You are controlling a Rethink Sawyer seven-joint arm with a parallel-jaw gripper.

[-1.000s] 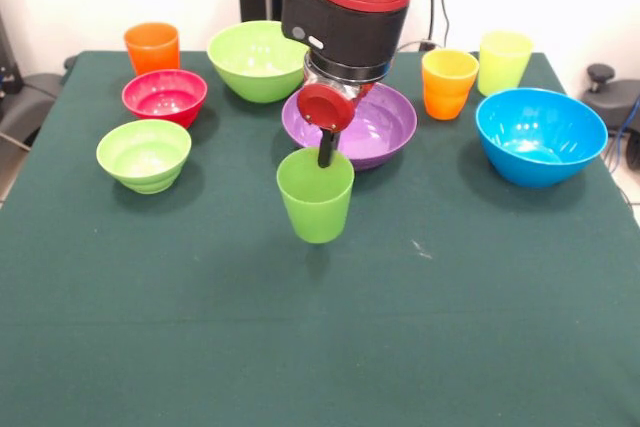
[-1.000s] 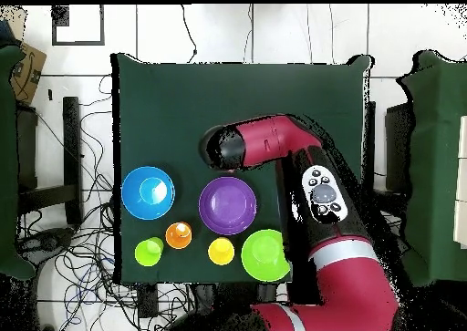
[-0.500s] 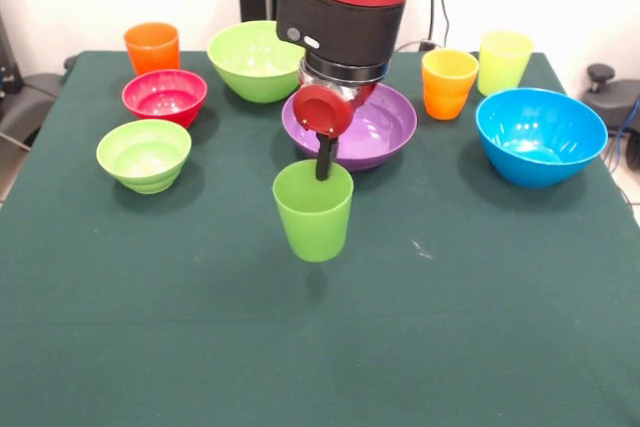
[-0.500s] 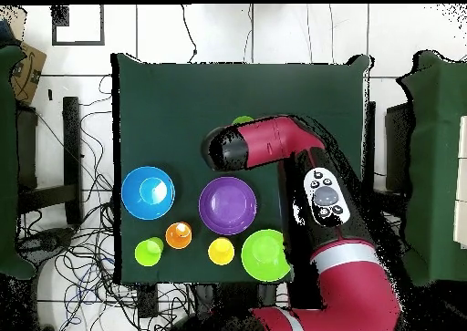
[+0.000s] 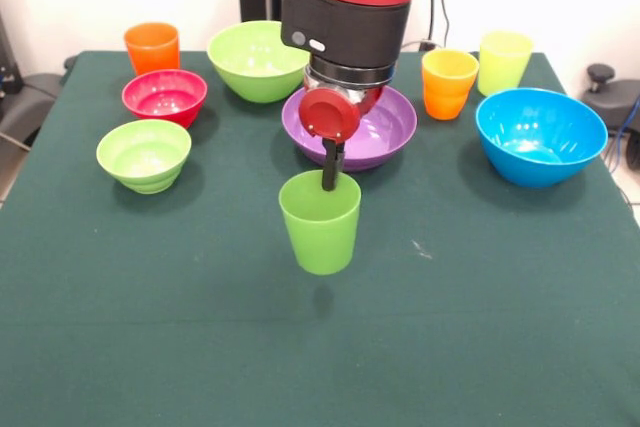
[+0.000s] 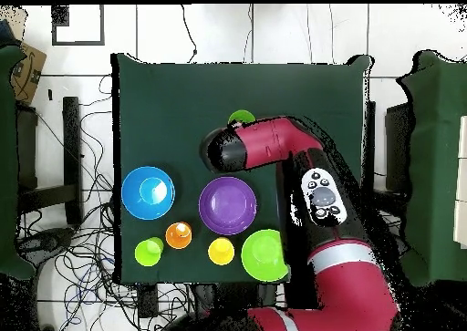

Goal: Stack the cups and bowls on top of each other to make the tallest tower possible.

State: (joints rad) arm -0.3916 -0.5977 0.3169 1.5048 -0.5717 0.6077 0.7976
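My gripper (image 5: 328,183) is shut on the rim of a green cup (image 5: 320,222), with one black finger inside it. The cup hangs upright above the table's middle, its shadow on the cloth below. In the overhead view only the cup's edge (image 6: 242,118) shows past the arm's head (image 6: 228,149). The purple bowl (image 5: 385,132) sits just behind the gripper. Also on the table are the large lime bowl (image 5: 255,59), the red bowl (image 5: 164,97), the small lime bowl (image 5: 144,154), the blue bowl (image 5: 540,135), an orange cup (image 5: 152,47), an orange-yellow cup (image 5: 449,84) and a yellow-green cup (image 5: 504,62). Nothing is stacked.
In the overhead view a pale yellow cup (image 6: 221,251) stands between the purple bowl (image 6: 227,205) and the robot's base; the arm hides it in the front view. The green tablecloth (image 5: 480,327) stretches toward the camera. The arm covers the red and small lime bowls in the overhead view.
The gripper has carried the green cup away from the robot's base, toward the front camera and slightly right. The bowls and the other cups have not moved.
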